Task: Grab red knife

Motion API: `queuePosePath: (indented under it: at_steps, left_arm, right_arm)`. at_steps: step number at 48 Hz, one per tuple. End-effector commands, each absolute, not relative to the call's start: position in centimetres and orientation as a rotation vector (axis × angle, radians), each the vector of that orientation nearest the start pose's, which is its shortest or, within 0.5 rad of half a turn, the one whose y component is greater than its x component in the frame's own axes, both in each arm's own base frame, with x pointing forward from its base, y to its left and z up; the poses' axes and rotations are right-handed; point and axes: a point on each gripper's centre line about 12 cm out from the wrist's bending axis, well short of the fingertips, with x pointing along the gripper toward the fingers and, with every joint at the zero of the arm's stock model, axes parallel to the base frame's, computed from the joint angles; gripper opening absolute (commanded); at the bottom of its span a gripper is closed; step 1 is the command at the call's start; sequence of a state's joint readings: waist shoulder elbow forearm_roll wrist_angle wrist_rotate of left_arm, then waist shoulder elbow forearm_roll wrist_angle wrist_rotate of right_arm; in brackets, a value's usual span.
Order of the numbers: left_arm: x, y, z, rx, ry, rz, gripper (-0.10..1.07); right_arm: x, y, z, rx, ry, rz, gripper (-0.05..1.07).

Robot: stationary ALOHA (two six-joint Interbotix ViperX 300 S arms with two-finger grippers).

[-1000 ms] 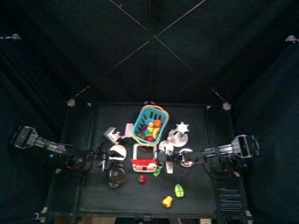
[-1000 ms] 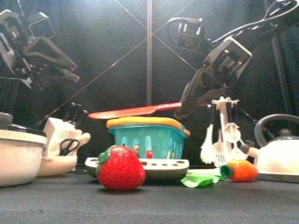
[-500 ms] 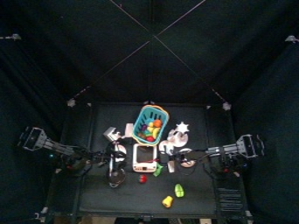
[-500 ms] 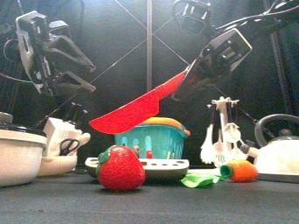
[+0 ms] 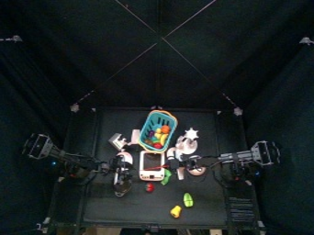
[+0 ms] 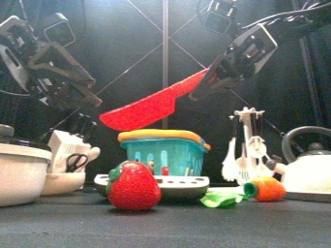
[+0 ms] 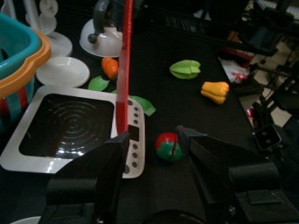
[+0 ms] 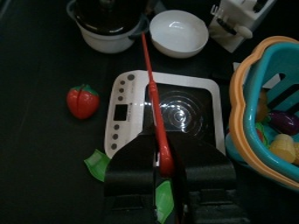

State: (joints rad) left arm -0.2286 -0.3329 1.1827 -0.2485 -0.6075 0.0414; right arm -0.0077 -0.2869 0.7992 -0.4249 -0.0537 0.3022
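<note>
The red knife (image 6: 153, 102) is a thin red blade held slanted in the air above the white cooktop. My right gripper (image 6: 223, 66) is shut on its handle end, and the blade tip points down toward the left. In the right wrist view the knife (image 8: 155, 96) runs out from between the jaws over the white cooktop (image 8: 193, 114). My left gripper (image 7: 158, 144) is open and empty. It hangs beside the knife (image 7: 126, 70), which crosses its view edge-on, close to one jaw. In the front view the left gripper (image 6: 80, 97) is just left of the blade tip.
A strawberry (image 6: 135, 189), the white cooktop (image 6: 188, 190), a green leaf (image 6: 223, 197) and an orange piece (image 6: 266, 189) lie at the front. A kettle (image 6: 308, 165) stands right, a pot (image 6: 19, 174) left, a white utensil rack (image 6: 246, 145) between. Green (image 7: 184, 68) and yellow (image 7: 214, 90) peppers lie farther off.
The knife has swung up and flattened: its tip is higher than half a second ago. The left arm has moved in closer to the blade tip.
</note>
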Motion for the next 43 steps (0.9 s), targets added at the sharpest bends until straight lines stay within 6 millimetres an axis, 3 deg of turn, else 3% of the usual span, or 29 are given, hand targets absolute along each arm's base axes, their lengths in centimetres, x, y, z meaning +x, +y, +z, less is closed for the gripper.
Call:
queuePosePath:
  at_steps: [1,21,31,43]
  left_arm:
    - [27.2,-4.3,18.2,-0.077,0.206,-0.062,0.85]
    - [28.6,-2.8,19.7,-0.068,0.068,0.074,0.84]
    - [29.5,-3.0,19.0,-0.067,0.092,0.08,0.83]
    - [29.5,-2.8,18.9,-0.057,0.064,0.091,0.65]
  right_arm:
    - [33.5,-0.1,25.2,-0.095,0.338,0.055,0.44]
    - [33.1,-0.7,25.0,-0.068,0.288,0.049,0.44]
    - [33.1,-0.9,25.1,-0.064,0.281,0.043,0.44]
    - [33.1,-1.0,24.6,-0.025,0.294,0.029,0.44]
